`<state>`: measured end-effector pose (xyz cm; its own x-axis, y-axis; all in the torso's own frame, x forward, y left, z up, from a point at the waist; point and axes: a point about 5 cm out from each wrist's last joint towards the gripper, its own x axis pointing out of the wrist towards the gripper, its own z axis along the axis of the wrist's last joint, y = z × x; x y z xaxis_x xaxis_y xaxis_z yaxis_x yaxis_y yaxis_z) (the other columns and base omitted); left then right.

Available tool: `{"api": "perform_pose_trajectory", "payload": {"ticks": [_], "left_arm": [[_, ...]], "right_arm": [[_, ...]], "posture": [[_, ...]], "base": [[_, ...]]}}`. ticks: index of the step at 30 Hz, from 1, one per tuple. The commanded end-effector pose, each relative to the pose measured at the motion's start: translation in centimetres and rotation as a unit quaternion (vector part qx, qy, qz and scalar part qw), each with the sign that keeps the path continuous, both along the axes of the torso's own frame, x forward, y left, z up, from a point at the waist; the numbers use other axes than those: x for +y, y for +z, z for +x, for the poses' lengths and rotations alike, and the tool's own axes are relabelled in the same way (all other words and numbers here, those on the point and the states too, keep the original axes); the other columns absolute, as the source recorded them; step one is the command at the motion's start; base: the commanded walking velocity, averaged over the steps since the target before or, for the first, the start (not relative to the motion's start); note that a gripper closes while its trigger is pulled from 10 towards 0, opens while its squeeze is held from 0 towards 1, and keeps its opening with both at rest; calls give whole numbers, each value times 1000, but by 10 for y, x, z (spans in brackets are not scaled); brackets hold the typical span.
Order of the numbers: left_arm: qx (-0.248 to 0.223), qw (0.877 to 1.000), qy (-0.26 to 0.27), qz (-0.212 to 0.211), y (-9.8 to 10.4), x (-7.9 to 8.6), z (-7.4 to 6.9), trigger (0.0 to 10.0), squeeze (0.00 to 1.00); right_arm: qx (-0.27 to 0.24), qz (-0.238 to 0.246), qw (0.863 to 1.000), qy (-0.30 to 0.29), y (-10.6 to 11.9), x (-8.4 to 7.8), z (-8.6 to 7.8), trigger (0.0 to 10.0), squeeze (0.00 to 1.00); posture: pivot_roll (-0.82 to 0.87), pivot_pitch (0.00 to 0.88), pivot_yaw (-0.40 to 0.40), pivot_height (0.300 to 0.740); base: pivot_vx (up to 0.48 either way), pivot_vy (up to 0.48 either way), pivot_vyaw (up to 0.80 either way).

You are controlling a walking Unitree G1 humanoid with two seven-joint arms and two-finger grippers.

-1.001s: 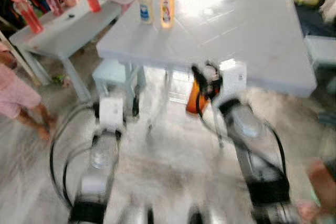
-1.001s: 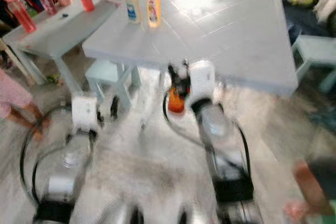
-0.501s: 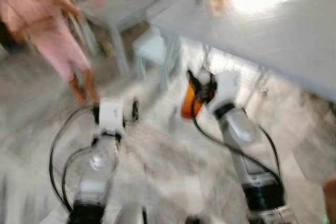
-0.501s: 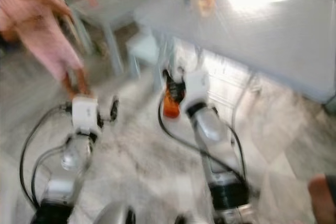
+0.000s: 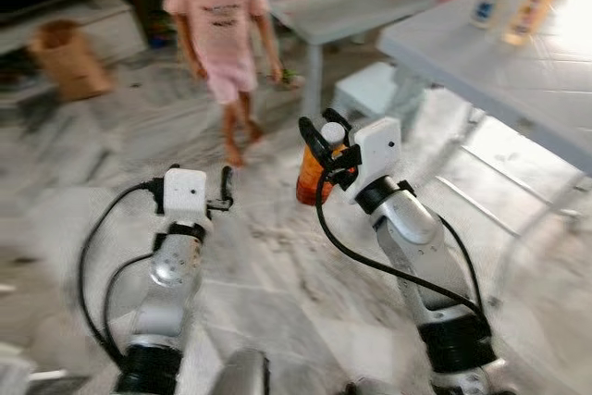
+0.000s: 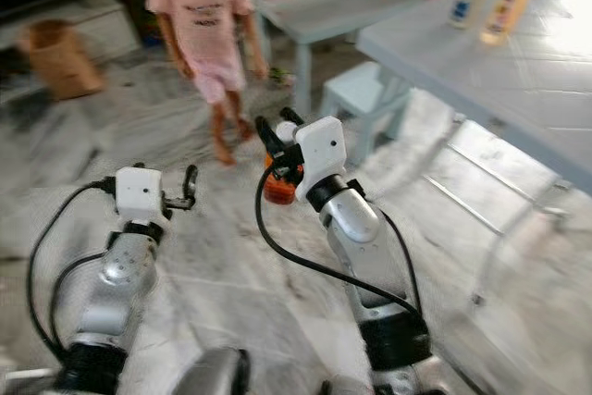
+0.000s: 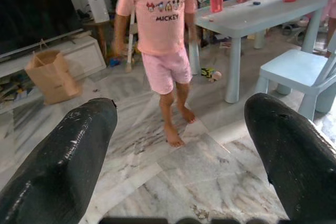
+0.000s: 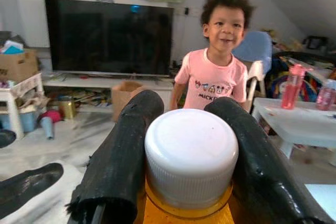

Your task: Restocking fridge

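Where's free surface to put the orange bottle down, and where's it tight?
Right gripper is shut on the orange bottle. Free: the big table from the two bottles at its far edge toward the robot. Tight: the small table, with drinks along its far side, and the floor ahead, where a person stands.

Person (image 5: 220,16) ahead, tables (image 5: 481,53) right.

Right pincer (image 5: 319,141) is raised and clamped (fingers apparently pressed tight), while left pincer (image 5: 225,190) gapes, held low.
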<state>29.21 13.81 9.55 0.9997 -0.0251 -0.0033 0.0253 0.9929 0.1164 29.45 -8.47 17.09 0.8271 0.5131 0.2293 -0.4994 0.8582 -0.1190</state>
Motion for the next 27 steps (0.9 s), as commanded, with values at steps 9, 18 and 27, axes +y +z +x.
{"api": "perform_pose_trajectory", "payload": {"ticks": [9, 18, 27], "left_arm": [[-2, 998, 53, 39, 1, 20, 9, 10000, 0], [2, 996, 78, 42, -3, 27, 6, 10000, 0], [3, 995, 92, 42, -4, 31, 7, 10000, 0]], "right_arm": [[-21, 7, 1000, 15, 6, 9, 1, 10000, 0], [-26, 5, 999, 19, 5, 9, 2, 10000, 0], [-25, 1, 1000, 18, 3, 7, 4, 10000, 0]], "posture": [[73, 21, 30, 740], [77, 15, 31, 740], [73, 17, 30, 740]], "base": [[0, 0, 794], [0, 0, 794], [0, 0, 794]]}}
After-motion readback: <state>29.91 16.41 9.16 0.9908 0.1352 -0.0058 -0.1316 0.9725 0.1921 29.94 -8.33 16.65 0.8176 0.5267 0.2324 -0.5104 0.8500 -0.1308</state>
